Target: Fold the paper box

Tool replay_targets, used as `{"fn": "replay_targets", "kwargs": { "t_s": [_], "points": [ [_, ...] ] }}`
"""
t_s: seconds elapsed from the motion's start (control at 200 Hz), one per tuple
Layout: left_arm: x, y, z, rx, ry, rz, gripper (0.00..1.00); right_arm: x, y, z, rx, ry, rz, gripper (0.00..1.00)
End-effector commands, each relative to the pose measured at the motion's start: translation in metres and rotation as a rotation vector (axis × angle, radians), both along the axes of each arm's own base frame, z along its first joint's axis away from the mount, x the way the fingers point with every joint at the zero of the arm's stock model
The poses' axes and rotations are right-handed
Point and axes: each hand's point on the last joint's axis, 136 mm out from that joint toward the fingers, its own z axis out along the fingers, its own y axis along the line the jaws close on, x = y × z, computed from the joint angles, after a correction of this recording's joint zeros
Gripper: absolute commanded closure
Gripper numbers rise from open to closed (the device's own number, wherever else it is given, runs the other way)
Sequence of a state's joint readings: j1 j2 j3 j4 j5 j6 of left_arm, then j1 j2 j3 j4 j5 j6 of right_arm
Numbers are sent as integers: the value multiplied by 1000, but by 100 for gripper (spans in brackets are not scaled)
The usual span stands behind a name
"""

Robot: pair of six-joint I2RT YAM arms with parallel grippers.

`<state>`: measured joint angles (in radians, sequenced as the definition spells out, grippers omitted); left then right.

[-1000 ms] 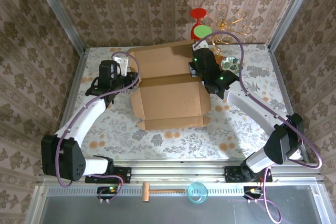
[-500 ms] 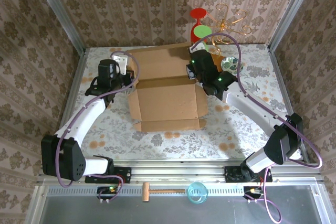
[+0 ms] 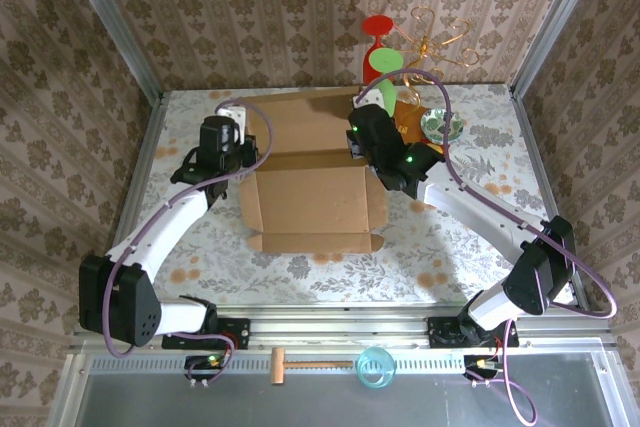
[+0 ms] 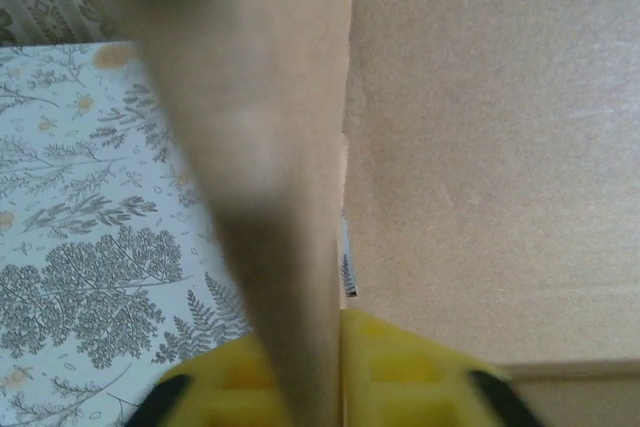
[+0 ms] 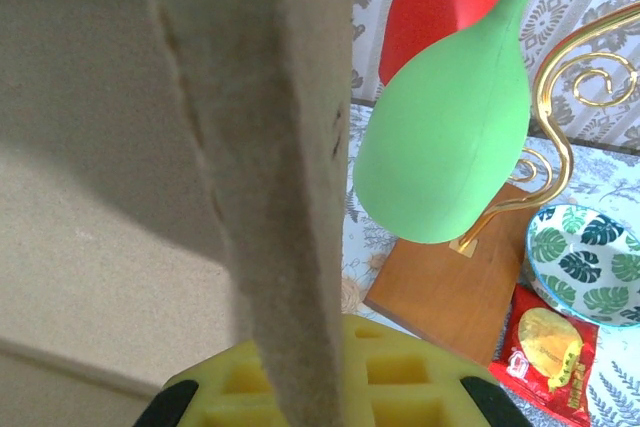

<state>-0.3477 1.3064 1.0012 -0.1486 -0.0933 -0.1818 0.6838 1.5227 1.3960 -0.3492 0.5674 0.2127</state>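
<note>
Fold in progress: the paper box lies open at the centre of the overhead frame on the flowered table. Its base panel is flat with low side flaps raised, and its lid panel lies beyond it toward the top of the frame. At the box's upper right corner, the right gripper is clamped on a cardboard wall that runs edge-on between its yellow pads, a hold that looks meant to steady the rear of the box. At the upper left corner, the left gripper has a flap edge between its pads; whether it pinches or merely straddles the card cannot be told. The arms flank opposite ends of one fold line, apparently to keep the sheet square. Just beyond, at upper right, stand a green ornament, a leaf-patterned bowl and a red packet.
</note>
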Motion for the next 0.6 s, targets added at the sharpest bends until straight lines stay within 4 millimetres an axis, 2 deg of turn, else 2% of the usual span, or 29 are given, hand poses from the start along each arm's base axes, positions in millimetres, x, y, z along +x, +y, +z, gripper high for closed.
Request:
{"fn": "replay_targets", "kwargs": {
  "t_s": [0.0,0.105,0.255,0.38,0.5,0.55,0.595],
  "points": [
    [2,10,13,-46,-51,1,68,-5,-6,15,16,-28,-10,100],
    [3,8,15,-96,-61,-61,57,-5,-5,13,17,-23,0,100],
    [6,1,20,-143,-64,-139,54,-4,-3,13,24,-18,5,100],
    [8,7,19,-132,-61,-113,64,-3,-1,14,22,-16,13,100],
    [9,14,18,-119,-56,-74,93,-4,-2,14,23,-16,12,100],
    [10,22,13,-93,-36,-27,99,-4,-2,15,25,-18,9,100],
    [10,31,9,-56,-15,27,100,-4,-3,15,26,-18,7,100]
  ]
}}
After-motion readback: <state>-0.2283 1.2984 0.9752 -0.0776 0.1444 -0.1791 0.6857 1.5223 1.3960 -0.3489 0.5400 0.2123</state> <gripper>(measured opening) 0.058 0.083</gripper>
